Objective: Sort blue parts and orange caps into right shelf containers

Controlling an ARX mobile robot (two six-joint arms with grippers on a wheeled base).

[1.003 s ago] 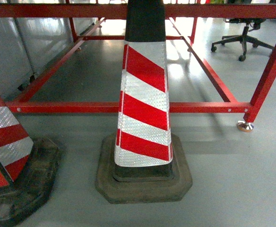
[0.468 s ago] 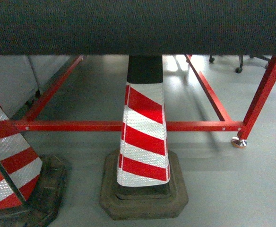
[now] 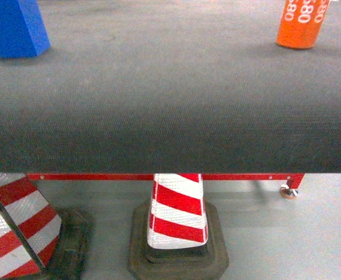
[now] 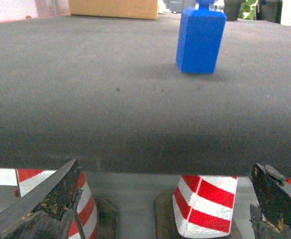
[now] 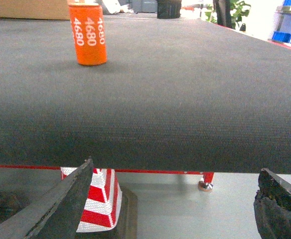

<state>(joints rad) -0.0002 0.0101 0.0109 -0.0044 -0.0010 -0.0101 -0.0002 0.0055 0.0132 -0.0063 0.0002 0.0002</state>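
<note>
My head camera looks forward and slants down over the near edge of the dark table [image 3: 170, 105], catching the striped cone [image 3: 177, 213] on the floor beneath. My left wrist camera sits low, just off that same edge, facing across the top toward the blue part [image 4: 200, 40]. My right wrist camera sits likewise, facing across to the orange cylinder [image 5: 87, 34]. All three share the table edge and the cone below; the head view also shows both objects at its far corners.
</note>
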